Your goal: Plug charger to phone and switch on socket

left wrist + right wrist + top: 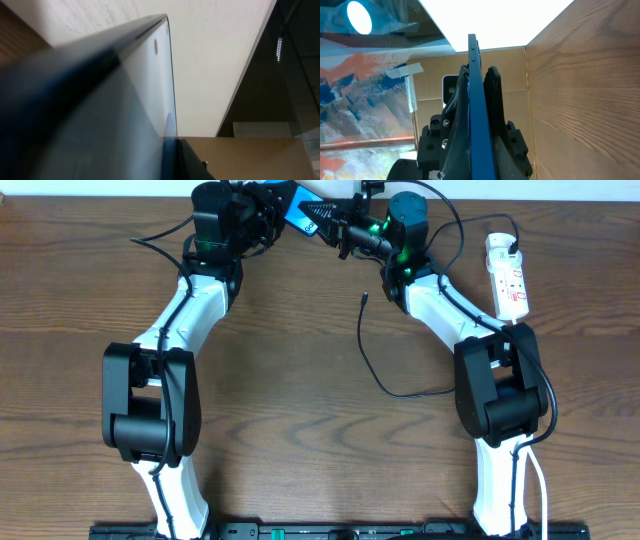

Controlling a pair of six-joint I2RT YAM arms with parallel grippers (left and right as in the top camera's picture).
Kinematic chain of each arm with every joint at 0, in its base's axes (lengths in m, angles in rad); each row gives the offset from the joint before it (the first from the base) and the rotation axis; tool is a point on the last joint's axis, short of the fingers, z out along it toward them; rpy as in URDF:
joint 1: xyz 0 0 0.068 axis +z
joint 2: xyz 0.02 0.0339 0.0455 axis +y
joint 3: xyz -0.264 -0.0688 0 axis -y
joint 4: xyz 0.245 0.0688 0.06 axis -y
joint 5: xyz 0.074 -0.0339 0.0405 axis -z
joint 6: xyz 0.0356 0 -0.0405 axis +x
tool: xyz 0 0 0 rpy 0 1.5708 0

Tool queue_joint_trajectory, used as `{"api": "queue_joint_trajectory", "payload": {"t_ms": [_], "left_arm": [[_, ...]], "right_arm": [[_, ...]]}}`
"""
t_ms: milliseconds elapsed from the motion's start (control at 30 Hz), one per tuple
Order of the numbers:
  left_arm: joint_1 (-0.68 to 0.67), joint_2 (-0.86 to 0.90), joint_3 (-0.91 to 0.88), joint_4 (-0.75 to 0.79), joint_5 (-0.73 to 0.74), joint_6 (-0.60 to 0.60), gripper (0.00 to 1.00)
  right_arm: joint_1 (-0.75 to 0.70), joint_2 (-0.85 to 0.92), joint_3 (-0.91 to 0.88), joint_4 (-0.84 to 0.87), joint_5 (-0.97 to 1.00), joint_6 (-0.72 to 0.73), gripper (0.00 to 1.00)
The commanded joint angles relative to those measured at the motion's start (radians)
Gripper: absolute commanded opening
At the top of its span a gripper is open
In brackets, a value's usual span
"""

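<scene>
The phone point(299, 214) with its blue screen is held up off the table at the back, between both arms. My left gripper point(272, 210) is shut on its left end and my right gripper point(338, 230) is shut on its right end. In the left wrist view the phone point(100, 100) fills the frame edge-on against a dark finger point(192, 167). Seen from the right wrist, the phone's blue edge point(478, 90) stands clamped between black fingers point(496, 110). The charger cable's tip point(365, 297) lies free on the table. The cable point(385, 385) loops right toward the white socket point(508, 280).
The socket strip lies at the back right with a black plug point(511, 250) in it and a white cord. A beige wall point(580, 75) stands close behind the arms. The charger cable's loop lies beside the right arm's elbow point(495, 380).
</scene>
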Motion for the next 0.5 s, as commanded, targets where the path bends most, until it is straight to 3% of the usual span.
{"api": "queue_joint_trajectory", "payload": {"t_ms": [0, 467], "left_arm": [[0.019, -0.009, 0.015, 0.021, 0.013, 0.054, 0.07], [0.022, -0.009, 0.015, 0.021, 0.013, 0.054, 0.08]], "right_arm": [[-0.021, -0.021, 0.010, -0.010, -0.001, -0.063, 0.01], [-0.019, -0.021, 0.010, -0.032, -0.003, -0.114, 0.01]]}}
